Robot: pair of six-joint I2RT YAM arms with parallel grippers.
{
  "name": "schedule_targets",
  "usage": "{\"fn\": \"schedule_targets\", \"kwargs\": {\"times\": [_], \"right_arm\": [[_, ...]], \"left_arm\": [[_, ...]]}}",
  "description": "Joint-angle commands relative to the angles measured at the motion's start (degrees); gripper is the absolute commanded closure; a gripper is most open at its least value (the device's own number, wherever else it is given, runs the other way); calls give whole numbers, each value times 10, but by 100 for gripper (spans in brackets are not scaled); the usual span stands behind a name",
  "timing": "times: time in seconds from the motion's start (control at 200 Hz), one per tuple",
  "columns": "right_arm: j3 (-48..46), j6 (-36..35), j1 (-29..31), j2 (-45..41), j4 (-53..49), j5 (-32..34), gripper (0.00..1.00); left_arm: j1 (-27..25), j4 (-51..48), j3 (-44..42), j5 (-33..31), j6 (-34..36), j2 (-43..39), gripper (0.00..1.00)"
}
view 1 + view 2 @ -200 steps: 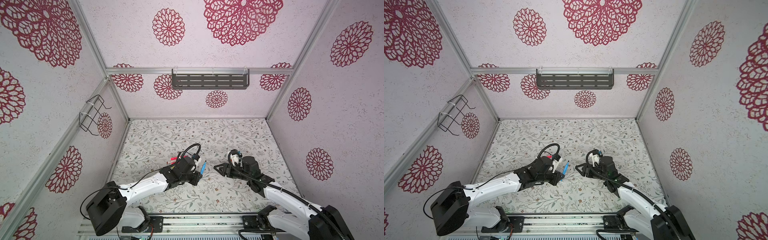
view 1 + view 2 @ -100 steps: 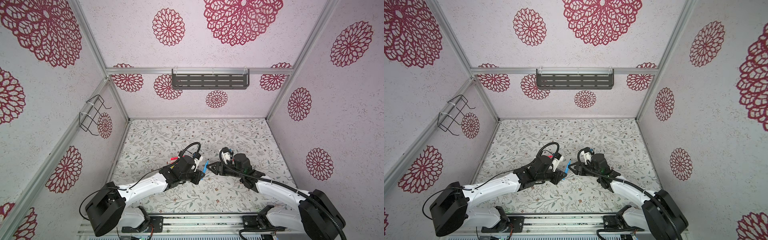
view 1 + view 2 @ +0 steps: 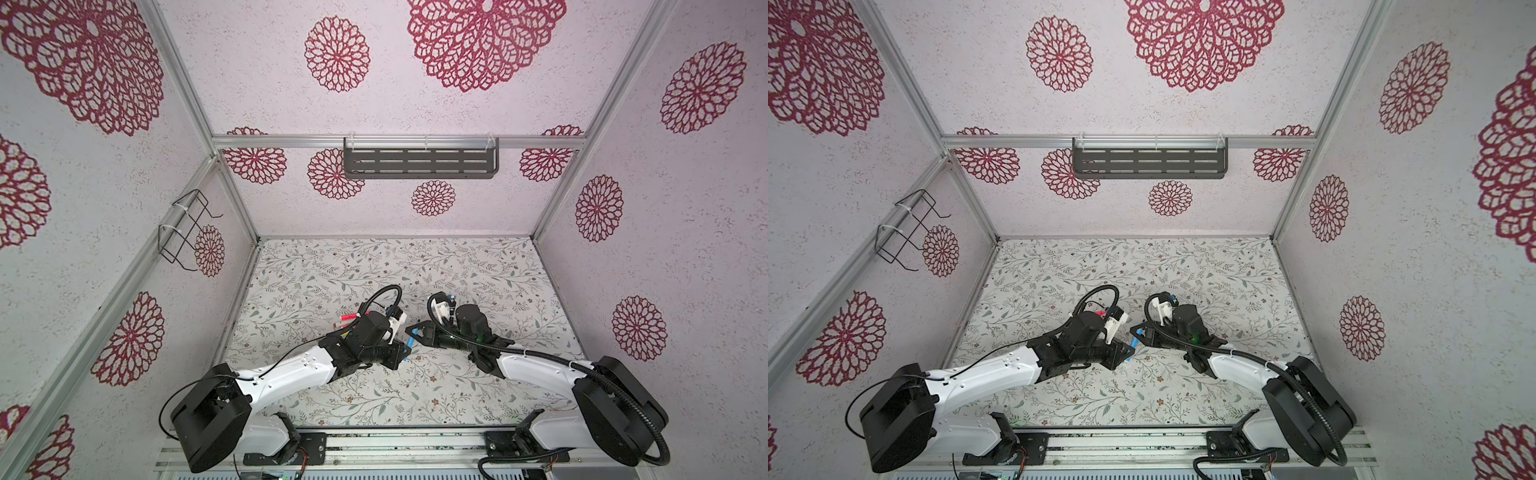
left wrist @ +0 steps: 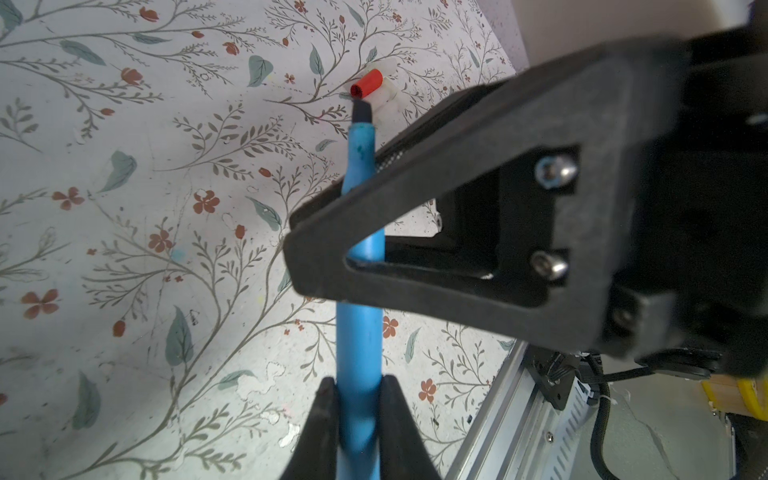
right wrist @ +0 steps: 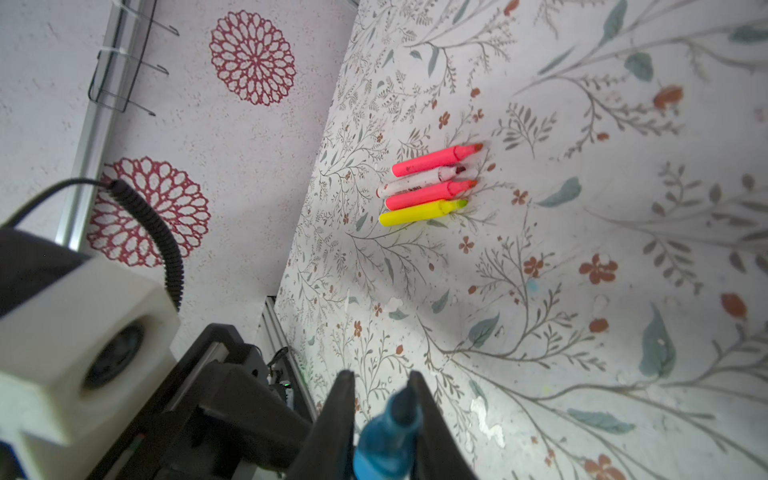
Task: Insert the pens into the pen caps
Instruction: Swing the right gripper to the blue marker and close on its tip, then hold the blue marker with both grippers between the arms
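Presently: one uncapped blue pen (image 4: 359, 332) is held off the table (image 5: 582, 291) by the left gripper.

The left gripper (image 4: 358, 380) is clamped on the lower barrel. The right gripper (image 5: 380, 376) is closing on the same pen nearer its dark chisel tip, with one finger (image 4: 415, 232) crossing the barrel in the left wrist view. In both top views the pen (image 3: 409, 343) shows as a short blue length between the two gripper heads, over the middle of the table. Beyond the tip, a red cap (image 4: 366, 84) lies on the table against pale caps (image 4: 384, 89); their number cannot be told. Further off, toward the left wall, four uncapped pens lie in a close row: a pink pen (image 5: 434, 160), a white pen (image 5: 419, 180), a second pink pen (image 5: 428, 193) and a yellow pen (image 5: 422, 212). A grey shelf (image 3: 419, 162) hangs on the back wall.
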Motion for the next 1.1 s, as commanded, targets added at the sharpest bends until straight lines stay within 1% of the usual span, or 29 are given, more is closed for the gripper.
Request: {"fn": "schedule_targets", "kwargs": {"times": [0.0, 0.06, 0.105, 0.165, 0.455, 0.695, 0.775, 0.921, 1.091], "right_arm": [[8, 4, 5, 5, 24, 10, 87], [7, 8, 6, 4, 30, 10, 88], [6, 10, 7, 0, 32, 10, 89], [6, 10, 8, -6, 32, 12, 90], [6, 15, 11, -19, 40, 12, 92], [-3, 27, 12, -28, 64, 10, 96], [-3, 27, 13, -30, 64, 11, 96], [-7, 29, 13, -30, 69, 10, 97], [-10, 30, 14, -35, 66, 13, 97]], "left_arm": [[-11, 21, -1, -8, -11, -11, 85], [-10, 25, -5, -11, -16, -17, 75], [-10, 27, -7, -5, -20, -21, 64], [-10, 21, -6, -1, -22, -22, 58], [-10, 26, -1, -6, -29, -23, 62], [-11, 24, 4, -4, -31, -17, 60], [-10, 24, 5, -4, -30, -16, 63], [-10, 26, 9, -5, -29, -16, 84], [-10, 25, 10, -16, -29, -20, 100]]}}
